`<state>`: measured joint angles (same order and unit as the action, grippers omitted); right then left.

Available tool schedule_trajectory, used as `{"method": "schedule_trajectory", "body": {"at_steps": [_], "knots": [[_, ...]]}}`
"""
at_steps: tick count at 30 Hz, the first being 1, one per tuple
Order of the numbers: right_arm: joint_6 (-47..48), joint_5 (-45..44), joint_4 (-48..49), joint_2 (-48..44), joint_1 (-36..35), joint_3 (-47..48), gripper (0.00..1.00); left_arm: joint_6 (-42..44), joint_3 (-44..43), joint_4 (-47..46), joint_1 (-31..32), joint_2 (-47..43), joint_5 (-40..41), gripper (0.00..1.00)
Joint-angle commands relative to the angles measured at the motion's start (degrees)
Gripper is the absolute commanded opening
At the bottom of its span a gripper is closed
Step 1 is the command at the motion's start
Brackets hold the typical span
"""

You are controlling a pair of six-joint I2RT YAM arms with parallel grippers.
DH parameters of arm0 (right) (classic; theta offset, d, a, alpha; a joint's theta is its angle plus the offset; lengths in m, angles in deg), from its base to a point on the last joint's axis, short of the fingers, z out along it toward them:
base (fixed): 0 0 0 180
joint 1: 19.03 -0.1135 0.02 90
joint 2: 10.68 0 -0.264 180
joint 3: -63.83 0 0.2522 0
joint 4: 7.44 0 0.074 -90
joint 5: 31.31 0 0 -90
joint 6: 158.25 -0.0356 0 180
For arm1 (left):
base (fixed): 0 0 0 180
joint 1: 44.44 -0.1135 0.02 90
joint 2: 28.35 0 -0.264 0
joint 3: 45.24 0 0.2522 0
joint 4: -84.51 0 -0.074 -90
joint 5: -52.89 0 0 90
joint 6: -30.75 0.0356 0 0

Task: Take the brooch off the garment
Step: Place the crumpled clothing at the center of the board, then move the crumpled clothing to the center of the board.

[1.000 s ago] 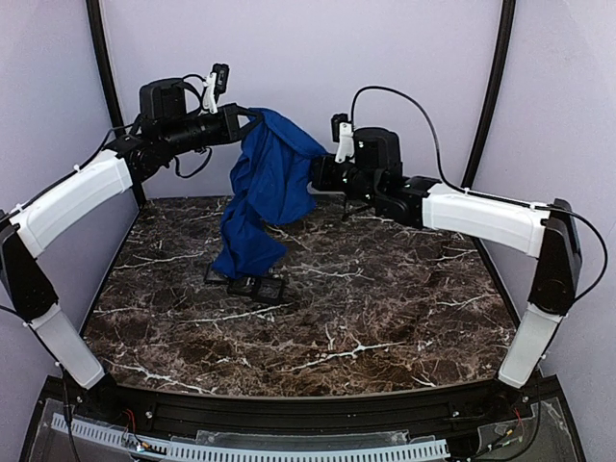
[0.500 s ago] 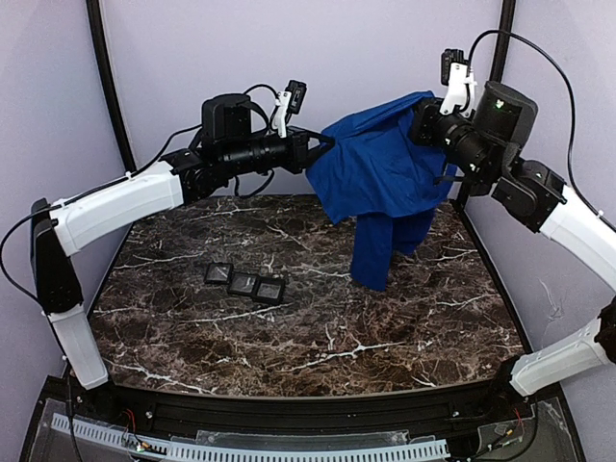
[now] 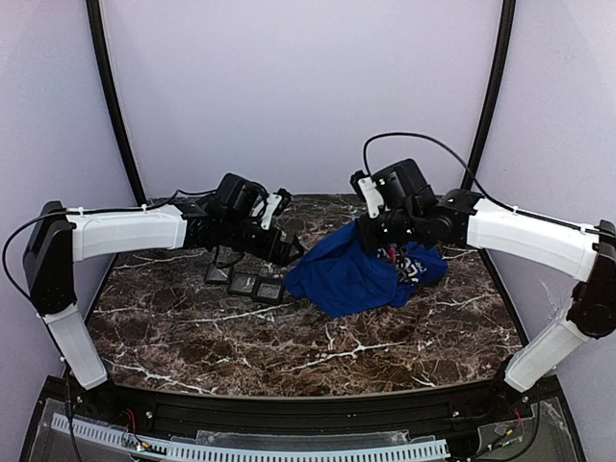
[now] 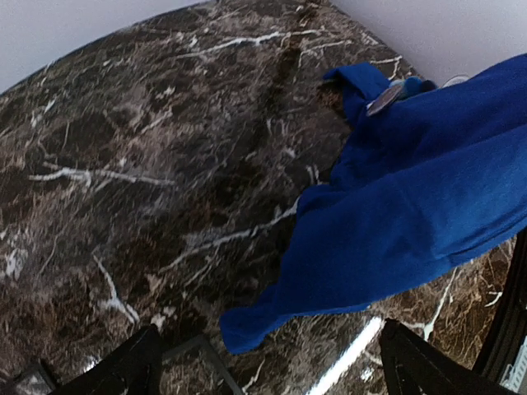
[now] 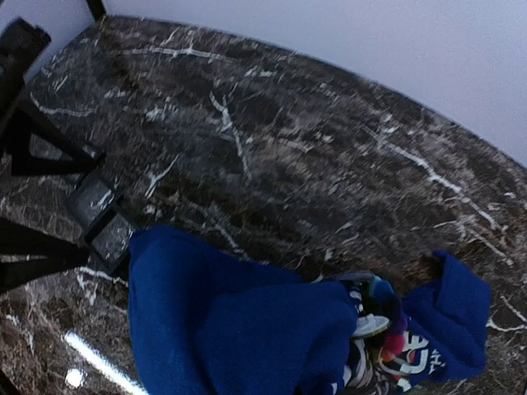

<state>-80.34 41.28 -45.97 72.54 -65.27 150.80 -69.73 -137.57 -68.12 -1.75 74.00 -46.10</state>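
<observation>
The blue garment (image 3: 358,277) lies crumpled on the marble table (image 3: 289,356), right of centre. Its printed patch (image 3: 416,270) faces up. Beside the white print, a small pink and orange spot (image 5: 396,343) may be the brooch; I cannot tell for sure. My right gripper (image 3: 385,245) sits low on the garment's far side, shut on bunched cloth (image 5: 272,337) that hides its fingers. My left gripper (image 3: 292,255) hovers at the garment's left edge, open. In the left wrist view its fingers (image 4: 136,366) stand wide apart, with a loose cloth corner (image 4: 255,325) below them, untouched.
Three small dark square trays (image 3: 246,282) lie in a row just left of the garment, under the left arm. One tray (image 4: 189,362) shows between the left fingers; the trays (image 5: 103,218) also appear in the right wrist view. Walls close the back and both sides.
Both arms came down from high up and the hanging garment now lies on the table. The left gripper has let go of the cloth and opened.
</observation>
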Motion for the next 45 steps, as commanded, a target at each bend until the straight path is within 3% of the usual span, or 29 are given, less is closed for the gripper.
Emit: {"method": "schedule_trajectory", "body": {"at_steps": [1,3,6,13,16,19,25,33,38,45], "knots": [[-3.2,16.7,2.3,4.2,-2.4,0.9,0.02,-1.0,5.3,0.3,0.1,-10.9,6.5,0.96],[-2.8,21.3,3.7,7.4,-4.4,3.0,0.17,-2.6,7.5,-0.8,0.0,-13.0,7.8,0.97],[-2.2,22.6,3.9,11.0,-7.1,7.0,0.27,-5.1,10.0,-2.4,0.0,-16.3,8.3,0.99],[-3.8,17.9,7.0,7.3,-7.3,7.8,0.81,-7.4,13.5,-3.7,-0.2,-19.8,9.7,0.99],[-6.0,10.5,5.9,4.6,-6.1,6.8,0.92,-7.8,12.2,-3.1,-0.3,-17.9,9.2,0.99],[-8.5,8.7,4.2,3.0,-3.5,4.4,0.98,-8.2,10.0,-2.8,-0.2,-15.0,5.1,0.99],[-11.7,10.3,0.0,4.7,4.4,-0.8,0.99,-7.6,4.9,-3.5,-0.3,-4.4,-2.5,0.99],[-10.6,17.1,3.0,9.0,9.2,-5.7,0.96,-7.3,-1.3,-2.0,0.3,5.2,-10.5,0.99],[-11.9,18.7,4.2,9.8,9.2,-9.7,0.85,-7.1,-2.4,-2.5,0.8,8.0,-12.5,0.99],[-14.8,22.3,9.6,5.0,8.9,-22.2,0.65,-6.6,-4.3,-3.1,2.6,9.4,-11.9,0.99]]}}
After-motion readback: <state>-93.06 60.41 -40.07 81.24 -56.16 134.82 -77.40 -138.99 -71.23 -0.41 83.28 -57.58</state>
